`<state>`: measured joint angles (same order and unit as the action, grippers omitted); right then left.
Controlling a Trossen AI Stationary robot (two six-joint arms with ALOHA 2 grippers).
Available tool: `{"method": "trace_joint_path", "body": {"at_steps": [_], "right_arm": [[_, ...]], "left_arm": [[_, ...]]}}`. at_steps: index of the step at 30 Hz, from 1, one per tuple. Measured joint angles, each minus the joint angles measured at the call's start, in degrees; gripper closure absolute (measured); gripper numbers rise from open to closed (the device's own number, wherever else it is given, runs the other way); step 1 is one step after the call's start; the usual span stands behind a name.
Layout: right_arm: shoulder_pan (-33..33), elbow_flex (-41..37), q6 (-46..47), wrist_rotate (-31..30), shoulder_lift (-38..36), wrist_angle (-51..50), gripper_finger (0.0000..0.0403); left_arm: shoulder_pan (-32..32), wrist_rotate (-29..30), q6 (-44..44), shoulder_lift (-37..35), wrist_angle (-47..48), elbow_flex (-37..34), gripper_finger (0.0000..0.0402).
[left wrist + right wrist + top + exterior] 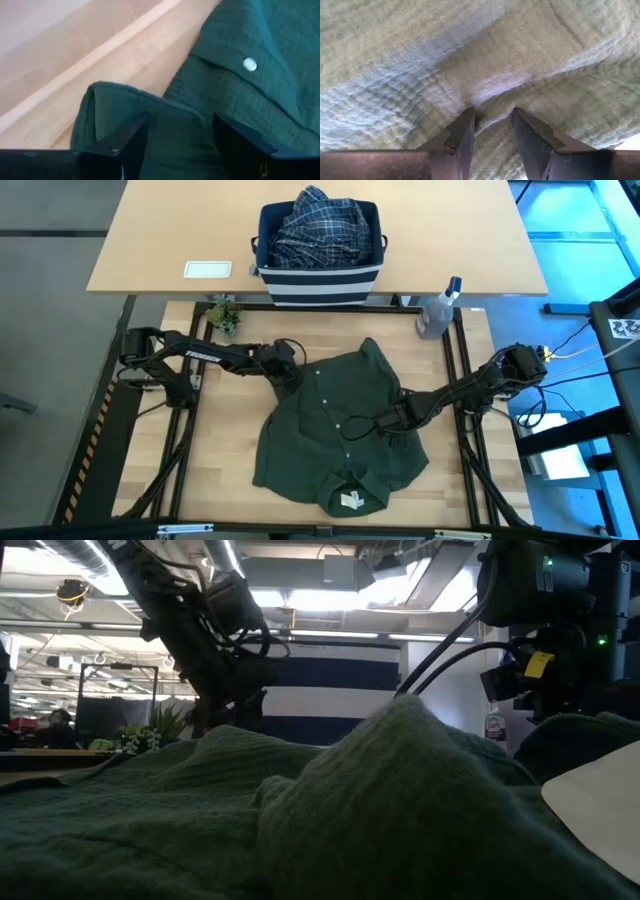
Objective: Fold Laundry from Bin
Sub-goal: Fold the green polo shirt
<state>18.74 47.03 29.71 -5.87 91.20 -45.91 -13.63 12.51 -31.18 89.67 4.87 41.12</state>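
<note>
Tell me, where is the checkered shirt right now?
In the high view, the blue-and-white plaid shirt is piled in the striped bin on the far table, beyond the green shirt.

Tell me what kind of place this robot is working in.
Probably a robotics lab or workshop: a framed wooden table, exposed ceiling ducts and strip lights overhead, and cables beside the rig.
</note>
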Motion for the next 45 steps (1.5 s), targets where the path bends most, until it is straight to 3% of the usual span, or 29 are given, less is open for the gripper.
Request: {"method": "trace_joint_path", "body": {"at_steps": [5,12,17,23,27,32,38,45], "right_arm": [[0.00,0.00,-0.02,0.02,0.01,-0.02,0.0267],[-0.01,0.00,-0.02,0.02,0.02,-0.02,0.0267],[0.00,0.02,-0.20,0.02,0.00,-0.02,0.0267],[0.00,0.02,-0.20,0.02,0.00,-0.02,0.0267],[0.00,0.02,-0.20,-0.02,0.00,-0.02,0.0267],[-0.01,0.02,-0.20,-0.04,0.00,-0.02,0.0267],[-0.01,0.02,-0.20,-0.08,0.00,-0.04,0.0267],[-0.02,0.04,-0.07,0.01,0.00,-0.11,0.0267]], "left_arm": [[0.03,0.01,0.20,0.00,1.26,0.00,0.0250],[-0.98,0.20,3.22,0.00,1.57,0.00,0.0389],[-1.33,0.39,4.73,-3.52,4.50,0.00,0.0400],[2.43,5.73,3.72,-15.07,18.13,0.00,0.0401],[5.04,6.06,-0.34,-20.28,28.48,0.02,0.0401],[9.28,5.18,-7.81,-21.24,41.41,0.02,0.0401],[11.81,2.99,-15.74,-20.16,50.19,0.02,0.0401],[11.77,10.94,-22.40,-19.94,53.80,0.02,0.0401]]}}
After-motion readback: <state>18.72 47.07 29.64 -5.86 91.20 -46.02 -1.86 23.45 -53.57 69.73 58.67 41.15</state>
